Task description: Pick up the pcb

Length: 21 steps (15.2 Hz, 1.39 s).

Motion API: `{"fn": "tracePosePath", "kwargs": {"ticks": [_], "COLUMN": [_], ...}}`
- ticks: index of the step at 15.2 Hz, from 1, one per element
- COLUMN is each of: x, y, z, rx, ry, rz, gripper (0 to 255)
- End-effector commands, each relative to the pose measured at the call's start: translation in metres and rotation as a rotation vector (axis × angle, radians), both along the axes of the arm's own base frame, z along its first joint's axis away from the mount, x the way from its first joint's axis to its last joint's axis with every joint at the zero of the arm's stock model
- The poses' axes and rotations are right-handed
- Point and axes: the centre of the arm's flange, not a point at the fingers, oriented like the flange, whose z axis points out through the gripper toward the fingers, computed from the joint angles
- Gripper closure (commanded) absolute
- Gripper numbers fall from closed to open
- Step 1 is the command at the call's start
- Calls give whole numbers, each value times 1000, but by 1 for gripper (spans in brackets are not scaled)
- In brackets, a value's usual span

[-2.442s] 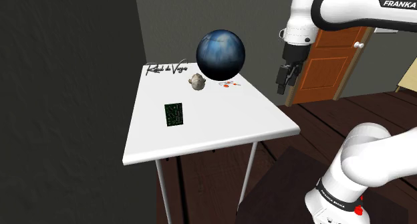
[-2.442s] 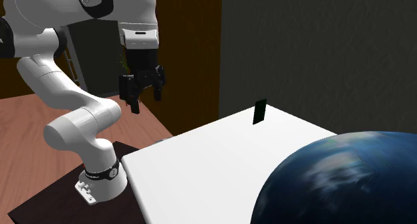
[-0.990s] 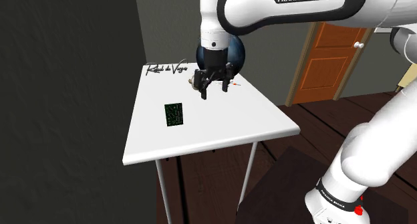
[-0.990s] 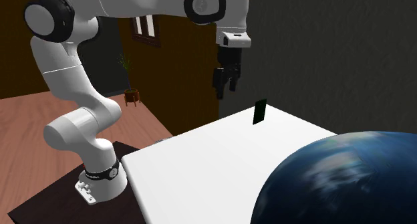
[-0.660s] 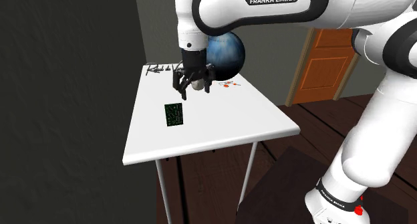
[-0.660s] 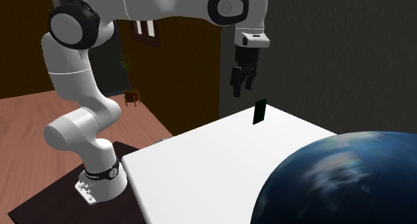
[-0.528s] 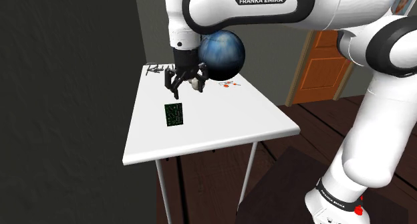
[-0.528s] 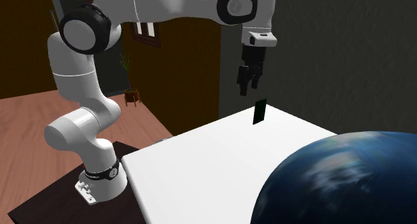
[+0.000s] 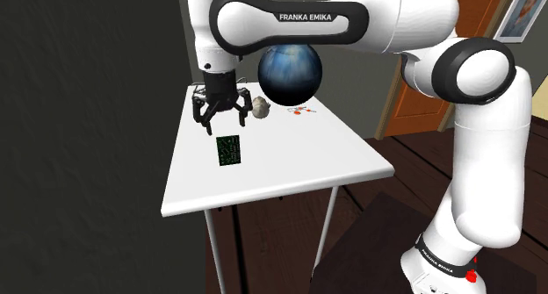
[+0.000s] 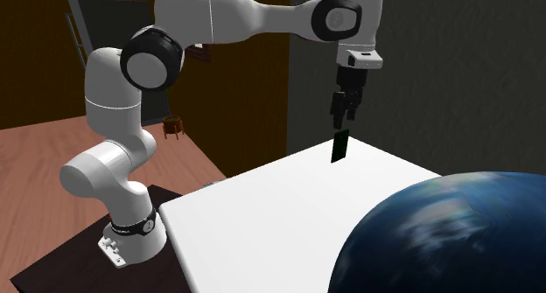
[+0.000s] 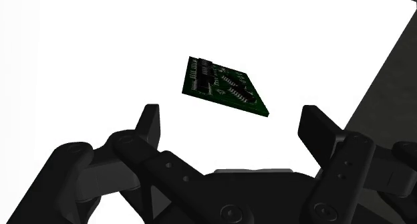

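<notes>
A black pincer [image 9: 219, 117] hangs released, its two fingers spread wide apart and gripping nothing. Just below it, not touching, a small dark green pcb [image 9: 228, 149] rests on a white surface [image 9: 290, 165], on the side nearest a dark wall. A large blue sphere [image 9: 290, 71] sits toward the surface's far end.

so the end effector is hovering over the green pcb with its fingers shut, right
Not quite: the fingers are open, standing well apart, as the wrist view shows. The rest holds: the end effector hovers over the green pcb, not touching it.
</notes>
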Motion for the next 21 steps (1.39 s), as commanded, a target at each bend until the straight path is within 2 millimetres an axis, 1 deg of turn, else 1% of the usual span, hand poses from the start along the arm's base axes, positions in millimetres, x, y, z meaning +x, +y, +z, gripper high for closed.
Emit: {"fn": "tracePosePath", "kwargs": {"ticks": [1,3,5,6,15,21], "x": [0,0,0,-1,0,0], "y": [0,0,0,0,0,0], "z": [-11,-21,-24,-25,-24,7], "rx": [0,0,0,0,0,0], "ry": [-1,-1,0,-1,-1,-1], "rz": [-1,-1,-1,-1,-1,-1], "gripper": [0,0,0,255,255,255]}}
